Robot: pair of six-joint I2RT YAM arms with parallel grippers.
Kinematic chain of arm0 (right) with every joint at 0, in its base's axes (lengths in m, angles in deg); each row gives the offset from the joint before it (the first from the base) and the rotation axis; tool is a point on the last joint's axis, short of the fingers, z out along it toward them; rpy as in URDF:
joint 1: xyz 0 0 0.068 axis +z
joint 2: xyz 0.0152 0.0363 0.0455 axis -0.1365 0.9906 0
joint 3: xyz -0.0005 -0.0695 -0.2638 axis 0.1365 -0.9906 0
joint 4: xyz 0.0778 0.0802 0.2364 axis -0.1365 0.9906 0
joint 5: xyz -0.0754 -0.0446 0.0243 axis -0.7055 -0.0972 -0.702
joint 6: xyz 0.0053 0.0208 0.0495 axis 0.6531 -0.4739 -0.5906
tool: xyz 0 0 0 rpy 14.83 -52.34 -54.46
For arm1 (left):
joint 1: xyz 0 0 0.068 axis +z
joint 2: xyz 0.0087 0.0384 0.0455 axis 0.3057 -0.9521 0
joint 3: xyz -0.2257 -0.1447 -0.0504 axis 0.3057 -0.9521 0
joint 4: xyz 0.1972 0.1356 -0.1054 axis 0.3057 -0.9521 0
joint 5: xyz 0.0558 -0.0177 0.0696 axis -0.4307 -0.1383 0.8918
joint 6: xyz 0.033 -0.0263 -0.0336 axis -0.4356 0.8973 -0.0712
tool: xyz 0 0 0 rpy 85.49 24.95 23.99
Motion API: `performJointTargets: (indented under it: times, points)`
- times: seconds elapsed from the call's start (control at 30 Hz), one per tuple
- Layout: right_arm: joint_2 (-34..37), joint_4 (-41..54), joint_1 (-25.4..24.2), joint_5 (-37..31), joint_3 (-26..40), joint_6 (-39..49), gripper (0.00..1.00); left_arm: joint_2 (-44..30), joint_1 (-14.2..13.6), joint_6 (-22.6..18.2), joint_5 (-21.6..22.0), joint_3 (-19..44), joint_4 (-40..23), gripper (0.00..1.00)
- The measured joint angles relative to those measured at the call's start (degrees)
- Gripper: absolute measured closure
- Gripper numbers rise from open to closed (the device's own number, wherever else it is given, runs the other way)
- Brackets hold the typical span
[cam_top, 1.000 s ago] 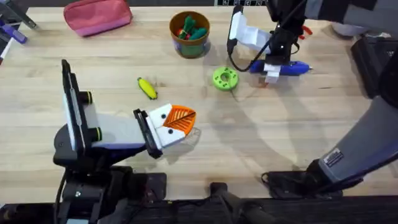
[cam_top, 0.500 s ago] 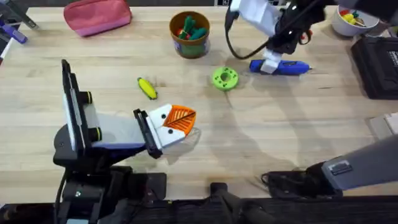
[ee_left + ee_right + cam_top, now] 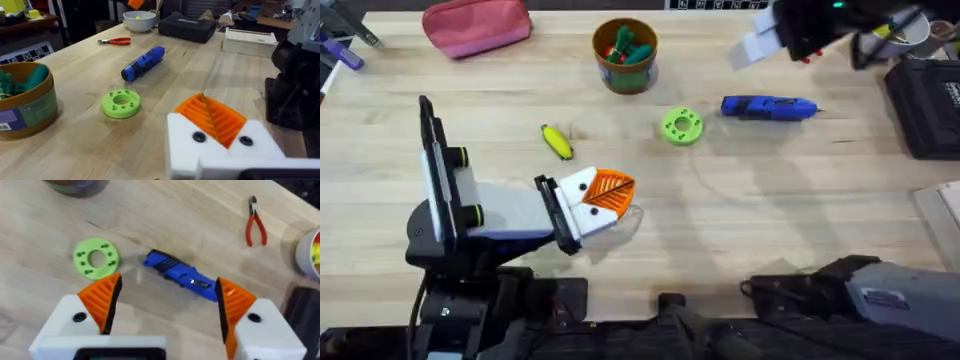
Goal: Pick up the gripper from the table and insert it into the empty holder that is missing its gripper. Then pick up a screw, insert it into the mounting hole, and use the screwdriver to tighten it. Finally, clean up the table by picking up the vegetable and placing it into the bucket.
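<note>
no legible text, bucket (image 3: 22,102) label unreadable

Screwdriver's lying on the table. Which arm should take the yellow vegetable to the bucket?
Left. The left gripper rests close to the vegetable, with the bucket just beyond. The right gripper hangs open over the screwdriver, farther from both.

Green ring (image 3: 682,126) mid-table, pink pouch (image 3: 477,25) far edge, red pliers (image 3: 255,224).

The right gripper (image 3: 165,307) is held raised above the table, its orange pads (image 3: 102,297) spread wide apart. The left gripper (image 3: 605,200) is held nearly level above the table, its orange pad (image 3: 212,117) seen forward.
</note>
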Motion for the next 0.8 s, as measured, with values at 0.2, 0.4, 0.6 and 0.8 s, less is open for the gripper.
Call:
performJointTargets:
  times: [0.2, 0.4, 0.6, 0.8]
  points:
    - [-9.49, 7.20, 1.48, 0.11, 0.10, -11.94, 0.011, -0.02, 0.00, 0.00, 0.00, 0.00, 0.00, 0.981]
    - [-19.36, 11.34, 0.05, -1.62, -0.41, -17.73, 0.010, 0.00, 0.00, 0.00, 0.00, 0.00, 0.00, 0.981]
    - [-30.42, 11.32, -0.79, -2.86, -9.66, -19.35, 0.008, -0.02, 0.00, -0.01, 0.00, 0.00, 0.00, 0.981]
    - [-34.70, 11.29, -0.79, -3.02, -21.46, -20.95, 0.008, -0.02, 0.00, 0.00, 0.02, 0.00, 0.00, 0.981]
